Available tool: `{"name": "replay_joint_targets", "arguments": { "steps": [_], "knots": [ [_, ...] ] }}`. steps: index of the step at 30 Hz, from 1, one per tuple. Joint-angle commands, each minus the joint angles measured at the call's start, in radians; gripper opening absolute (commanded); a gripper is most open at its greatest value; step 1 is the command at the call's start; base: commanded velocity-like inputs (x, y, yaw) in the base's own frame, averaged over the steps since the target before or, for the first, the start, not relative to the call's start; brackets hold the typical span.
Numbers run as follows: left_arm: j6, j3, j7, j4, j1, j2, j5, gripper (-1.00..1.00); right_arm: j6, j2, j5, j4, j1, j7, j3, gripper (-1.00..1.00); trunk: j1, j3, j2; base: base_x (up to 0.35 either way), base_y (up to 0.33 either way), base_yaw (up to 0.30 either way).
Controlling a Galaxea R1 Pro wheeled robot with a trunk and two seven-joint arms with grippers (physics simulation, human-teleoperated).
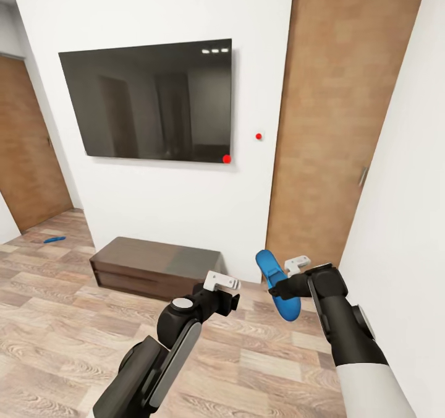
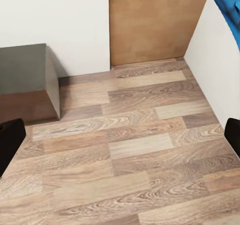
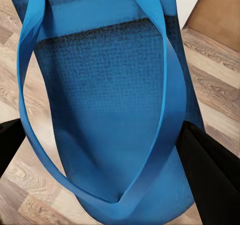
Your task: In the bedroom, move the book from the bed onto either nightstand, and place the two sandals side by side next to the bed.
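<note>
One blue sandal [image 1: 277, 285] is being held off the floor by the right pincer [image 1: 279, 289], in front of the robot and to the right, near the white side wall [image 1: 402, 208]. In the right wrist view the sandal [image 3: 110, 110] is being pinched by its straps between the two black fingers [image 3: 210, 170], with its blue straps [image 3: 165, 85] facing the camera. A corner of the same sandal [image 2: 227, 5] is being shown at the edge of the left wrist view.

The second sandal [image 1: 54, 240] is lying flat on the wooden floor [image 1: 74, 331] far off to the left, close to a brown door [image 1: 28, 152] and well apart from the held one.

The left pincer [image 1: 224, 282] is being held out over the floor, just in front of the low dark brown cabinet [image 1: 157, 266]. Its black fingers [image 2: 10, 142] are being kept spread wide, with nothing between them.

The cabinet is standing against a white wall under a dark wall-mounted screen [image 1: 148, 99]. A second brown door [image 1: 346, 121] is being shown to the right of that wall, behind the held sandal.
</note>
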Motion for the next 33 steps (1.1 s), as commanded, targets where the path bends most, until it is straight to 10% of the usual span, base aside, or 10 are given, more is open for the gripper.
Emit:
{"name": "replay_joint_targets", "arguments": {
  "steps": [1,33],
  "knots": [
    [0.003,-0.001,0.010,-0.001,-0.001,0.000,0.010,1.00,0.002,0.001,0.009,-0.001,0.000,0.011,-0.002,-1.00,0.001,0.000,-0.001,0.342,0.000,0.070],
    [0.002,-0.003,0.009,-0.002,-0.001,0.002,0.012,1.00,0.002,0.018,0.011,0.002,0.000,0.008,-0.002,-1.00,0.001,-0.014,-0.001,0.119,0.000,0.215]
  ]
}}
